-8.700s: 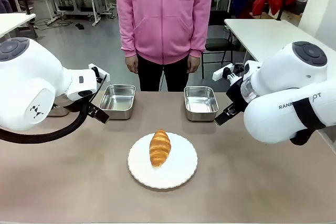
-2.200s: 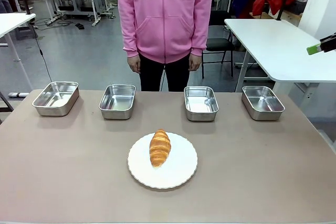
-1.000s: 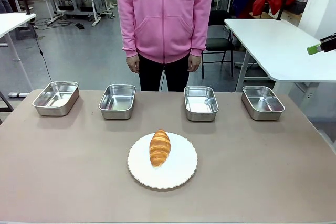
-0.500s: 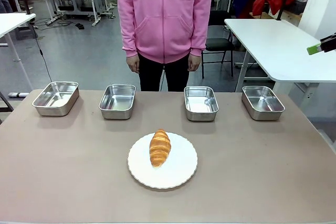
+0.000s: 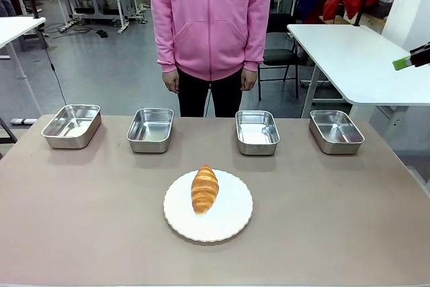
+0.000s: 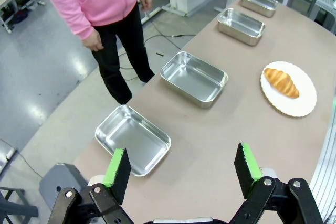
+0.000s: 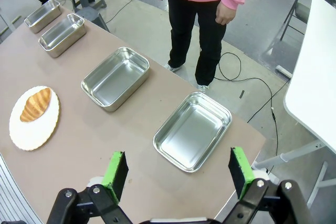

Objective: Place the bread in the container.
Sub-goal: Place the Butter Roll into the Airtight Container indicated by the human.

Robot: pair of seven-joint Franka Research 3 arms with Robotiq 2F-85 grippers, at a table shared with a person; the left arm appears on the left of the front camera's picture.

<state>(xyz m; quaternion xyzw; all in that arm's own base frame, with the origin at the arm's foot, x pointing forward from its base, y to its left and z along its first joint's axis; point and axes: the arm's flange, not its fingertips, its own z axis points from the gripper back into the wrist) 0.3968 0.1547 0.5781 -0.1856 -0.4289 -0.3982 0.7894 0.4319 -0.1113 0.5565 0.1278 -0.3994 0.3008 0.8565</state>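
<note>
"Looking across the table, where is the bread (image 5: pixel 205 190)?"

"On a round white plate (image 5: pixel 234 212) near the table's middle, a little left of the plate's centre. Its long axis runs from the robot's side towards the person (image 5: pixel 210 25) in pink, the far tip leaning slightly right."

"And the containers?"

"Four steel containers sit in a row beyond the plate, well apart from it: far left (image 5: pixel 54 136), inner left (image 5: pixel 148 146), inner right (image 5: pixel 256 149), far right (image 5: pixel 338 147). All hold nothing."

"The grippers?"

"The left gripper (image 6: pixel 180 167) hangs above the table's left end, fingers spread wide, nothing between them. The right gripper (image 7: pixel 177 171) hangs above the right end, equally wide and bare."
</note>
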